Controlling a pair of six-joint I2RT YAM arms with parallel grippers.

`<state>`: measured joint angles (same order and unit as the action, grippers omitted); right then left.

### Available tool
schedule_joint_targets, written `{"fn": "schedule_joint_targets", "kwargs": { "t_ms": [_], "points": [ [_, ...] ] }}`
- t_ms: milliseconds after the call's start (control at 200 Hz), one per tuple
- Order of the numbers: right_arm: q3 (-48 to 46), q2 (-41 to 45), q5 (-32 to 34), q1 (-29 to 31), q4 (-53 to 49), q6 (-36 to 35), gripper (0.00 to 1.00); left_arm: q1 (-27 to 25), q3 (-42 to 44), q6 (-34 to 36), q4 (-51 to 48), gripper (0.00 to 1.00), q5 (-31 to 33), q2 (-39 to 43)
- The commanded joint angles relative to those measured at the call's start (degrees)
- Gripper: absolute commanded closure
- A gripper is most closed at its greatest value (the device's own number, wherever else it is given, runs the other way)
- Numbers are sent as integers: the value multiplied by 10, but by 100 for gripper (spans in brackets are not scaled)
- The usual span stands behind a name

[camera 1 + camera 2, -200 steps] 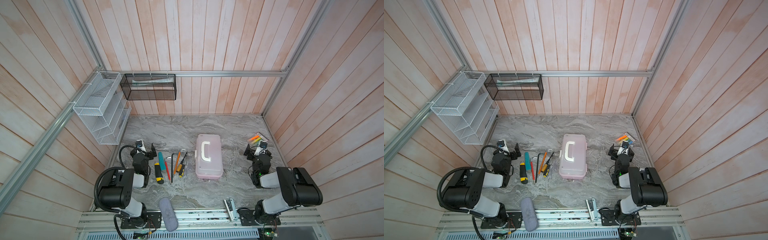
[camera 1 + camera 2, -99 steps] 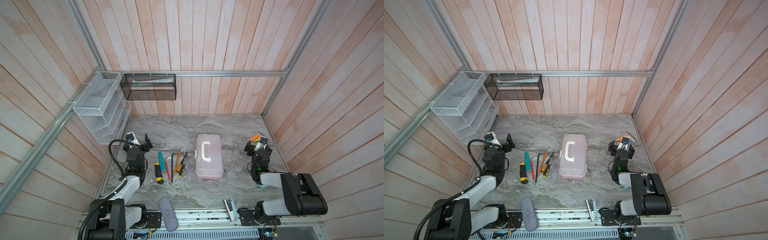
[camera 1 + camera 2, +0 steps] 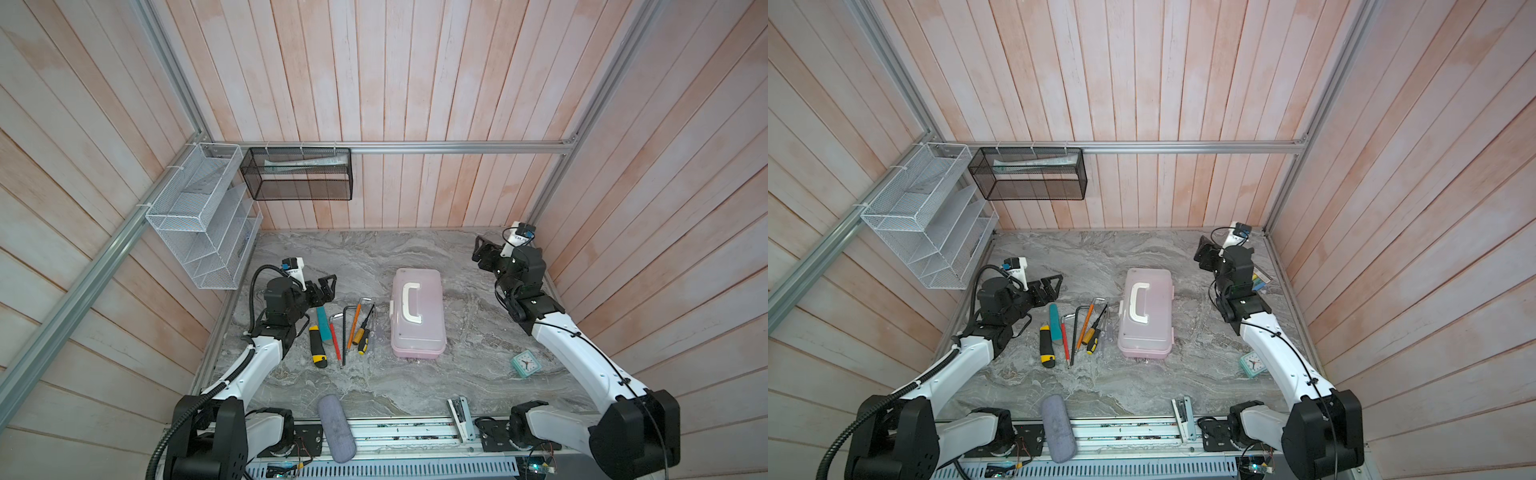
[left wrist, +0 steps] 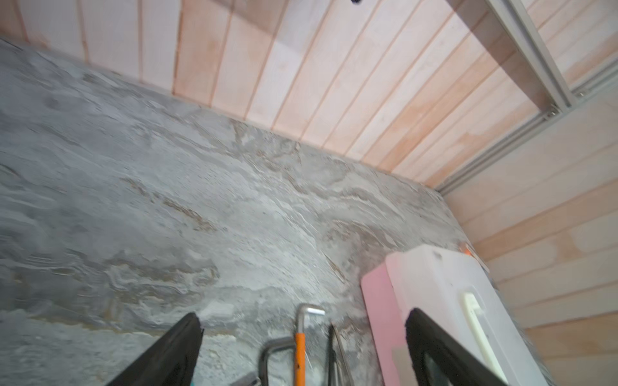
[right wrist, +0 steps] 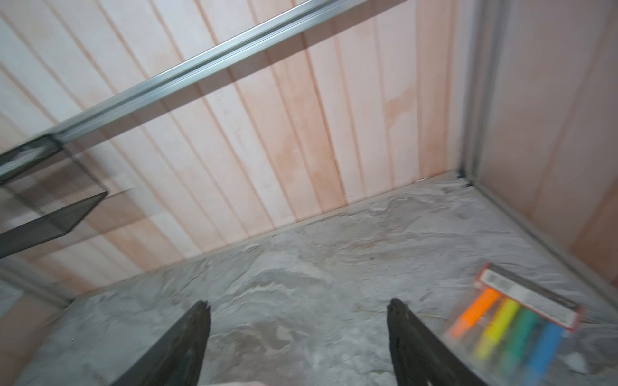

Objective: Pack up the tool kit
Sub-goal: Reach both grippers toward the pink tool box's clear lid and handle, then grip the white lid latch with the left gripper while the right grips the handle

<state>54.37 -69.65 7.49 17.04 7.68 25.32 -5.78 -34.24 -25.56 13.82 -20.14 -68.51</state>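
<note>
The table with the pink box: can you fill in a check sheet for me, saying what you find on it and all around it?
Surface: grey marbled tabletop, flat, no spills seen.
Job's things: pink box lid down, white handle on top; beside it in a row lie the black-yellow tool, teal tool, hex keys and screwdrivers. None packed.
Clutter: grey pouch at the front edge, teal clock, highlighter packet.
Grippers: left gripper open, empty, by the tools' far ends; right gripper open, empty, near the packet.
Cables: black hose loops at the left wrist; thin cable follows the right arm.
Surroundings: plank walls, white wire rack, black mesh basket.
</note>
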Motion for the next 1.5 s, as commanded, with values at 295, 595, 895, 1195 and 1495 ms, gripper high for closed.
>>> {"fn": "schedule_joint_targets", "kwargs": {
  "t_ms": [295,595,895,1195,1495],
  "points": [
    [83,-110,-278,127,-177,126,32,-108,0,-68,8,5,-96,-28],
    [71,-136,-356,133,-209,164,45,-149,18,-80,20,6,-97,-47],
    [98,-182,-344,150,-276,150,49,-179,17,-77,37,10,-79,-86],
    [118,-220,-354,159,-285,156,48,-224,-3,-92,71,11,-62,-163],
    [91,-235,-416,158,-224,165,48,-243,-42,-94,103,12,-77,-233]
  ]
}}
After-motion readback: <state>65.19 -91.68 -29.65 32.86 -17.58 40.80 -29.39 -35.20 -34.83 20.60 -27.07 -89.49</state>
